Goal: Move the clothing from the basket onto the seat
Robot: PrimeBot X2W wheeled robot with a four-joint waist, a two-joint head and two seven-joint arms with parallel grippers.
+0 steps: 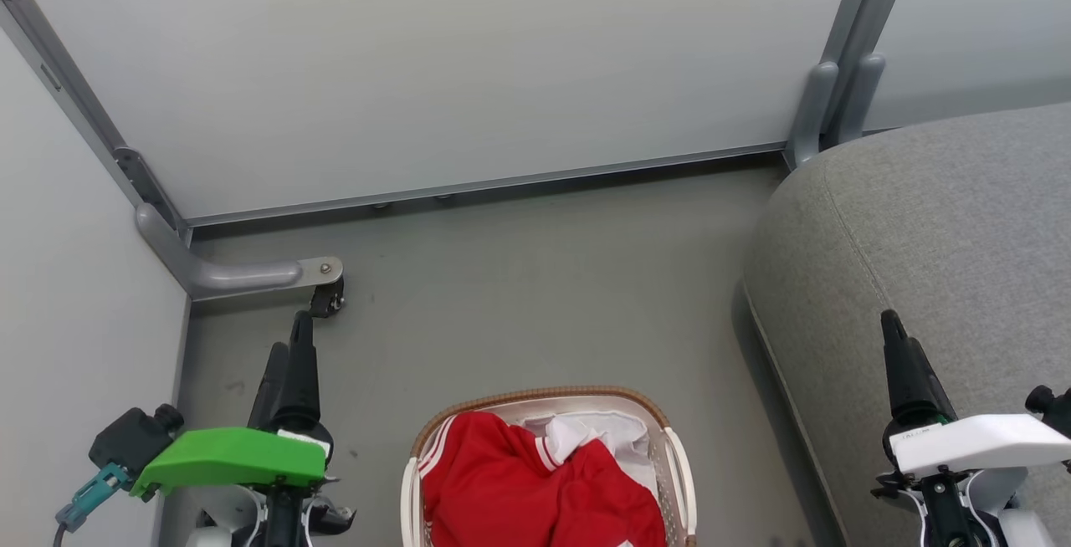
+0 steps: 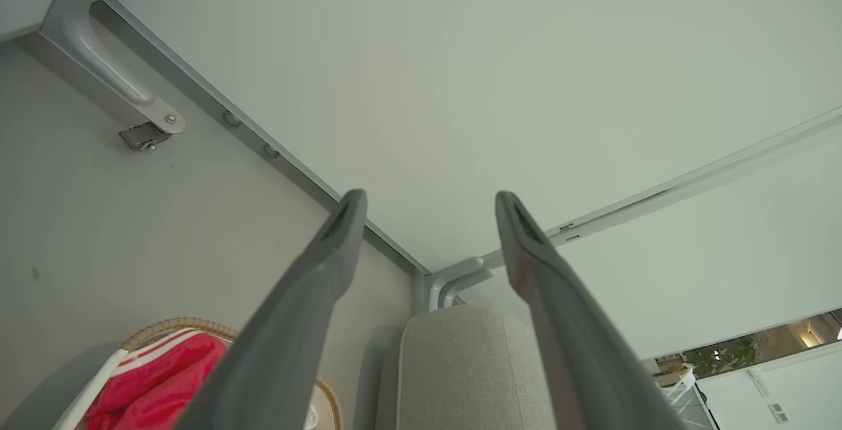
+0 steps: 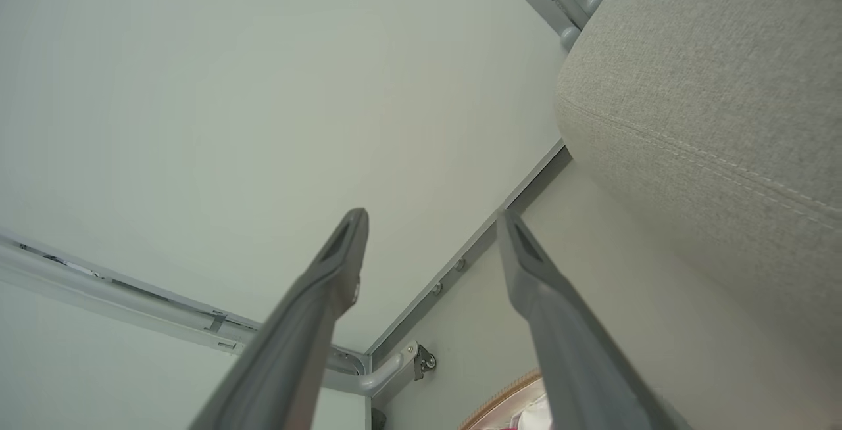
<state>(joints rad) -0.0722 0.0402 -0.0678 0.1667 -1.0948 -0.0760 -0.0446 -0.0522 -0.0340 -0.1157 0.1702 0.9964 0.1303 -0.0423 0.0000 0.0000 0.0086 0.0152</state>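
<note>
Though near seat [image 1: 920,221], basket [image 1: 535,394] apart.

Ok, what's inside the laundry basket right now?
Red clothing with white stripes is heaped in the basket, crumpled white cloth showing at its far right. Anything beneath the heap is covered.

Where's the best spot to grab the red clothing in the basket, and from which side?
Pinch the raised red fold at the middle of the clothing, coming straight down from above. It lies crumpled inside the basket, whose walls block a sideways approach, and a bunched fold suits a two-finger pinch.
</note>
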